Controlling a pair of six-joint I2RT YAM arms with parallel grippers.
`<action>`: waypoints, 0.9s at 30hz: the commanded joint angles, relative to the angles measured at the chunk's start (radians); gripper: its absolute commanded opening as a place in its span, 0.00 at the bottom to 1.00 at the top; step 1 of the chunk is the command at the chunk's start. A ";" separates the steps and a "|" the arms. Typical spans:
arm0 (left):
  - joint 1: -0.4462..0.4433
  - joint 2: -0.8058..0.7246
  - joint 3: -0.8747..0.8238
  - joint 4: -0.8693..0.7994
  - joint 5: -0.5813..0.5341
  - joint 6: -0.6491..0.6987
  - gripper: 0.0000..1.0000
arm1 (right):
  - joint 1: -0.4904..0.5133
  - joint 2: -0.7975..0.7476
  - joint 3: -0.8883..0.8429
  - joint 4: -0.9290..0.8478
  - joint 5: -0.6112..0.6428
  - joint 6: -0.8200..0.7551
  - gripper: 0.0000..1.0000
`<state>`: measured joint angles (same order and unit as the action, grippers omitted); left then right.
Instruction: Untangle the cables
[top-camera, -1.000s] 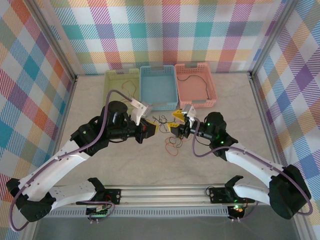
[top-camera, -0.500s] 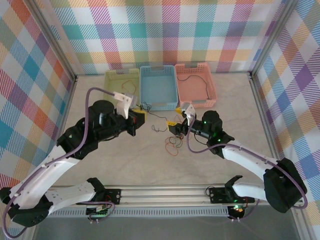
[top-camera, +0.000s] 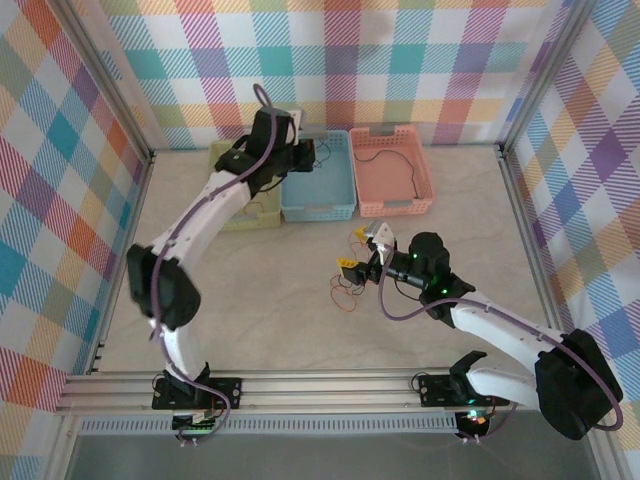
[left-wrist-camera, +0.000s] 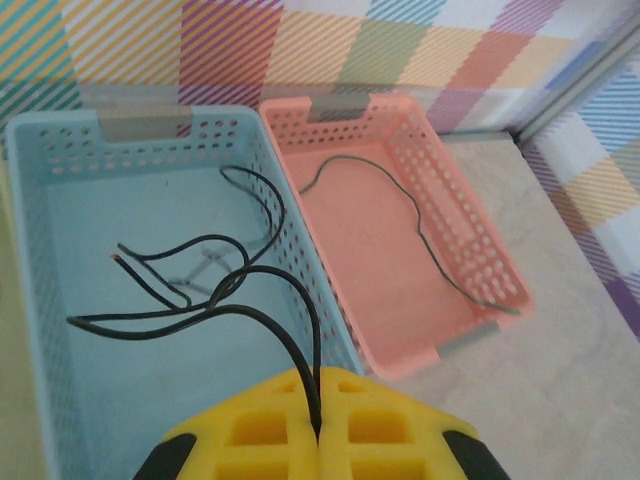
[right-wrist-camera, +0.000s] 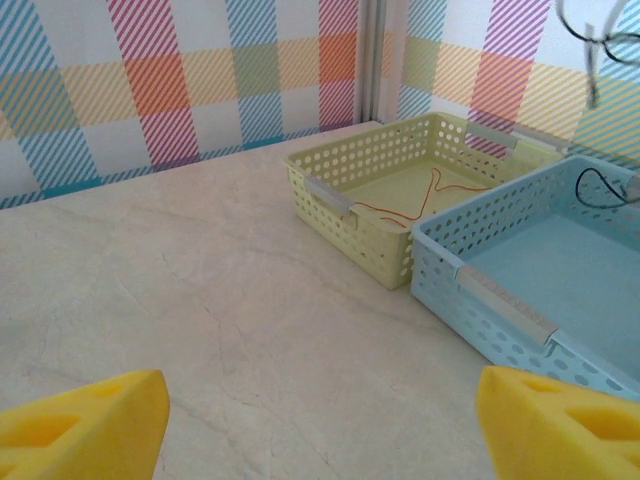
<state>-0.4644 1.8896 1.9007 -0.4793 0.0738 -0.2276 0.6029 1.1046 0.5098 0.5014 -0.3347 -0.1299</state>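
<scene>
My left gripper (left-wrist-camera: 318, 378) is shut on a thin black cable (left-wrist-camera: 205, 288), which hangs in curls over the blue basket (left-wrist-camera: 130, 125). From above, that gripper (top-camera: 304, 152) is at the back, over the blue basket (top-camera: 318, 208). A small tangle of orange-red cables (top-camera: 346, 292) lies on the table just in front of my right gripper (top-camera: 356, 263). The right gripper (right-wrist-camera: 320, 430) is open, with bare table between its yellow fingers (right-wrist-camera: 90, 425). A dark cable (left-wrist-camera: 400, 200) lies in the pink basket (left-wrist-camera: 480, 250). An orange-red cable (right-wrist-camera: 410, 205) lies in the green basket (right-wrist-camera: 350, 215).
Three baskets stand side by side against the back wall: green (top-camera: 228, 212), blue, and pink (top-camera: 395, 205). Checked walls and metal frame posts (top-camera: 520, 190) enclose the table. The left arm (top-camera: 200, 225) stretches diagonally across the left half.
The left arm swung from the table's middle to the back, carrying the black cable over the blue basket. The right gripper opened wider, staying near the orange-red tangle.
</scene>
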 joint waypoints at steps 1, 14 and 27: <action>0.027 0.123 0.142 -0.041 0.051 -0.009 0.00 | 0.003 0.006 -0.007 0.023 0.017 -0.024 0.80; 0.033 0.201 0.109 -0.092 0.112 -0.064 0.66 | -0.041 -0.081 0.124 -0.385 0.328 0.295 0.75; -0.123 -0.470 -0.656 0.157 0.126 -0.104 0.70 | -0.246 0.106 0.286 -0.821 0.045 0.565 0.62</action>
<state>-0.5606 1.4479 1.3552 -0.3759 0.1905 -0.3088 0.3542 1.1316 0.7509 -0.1947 -0.1699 0.3710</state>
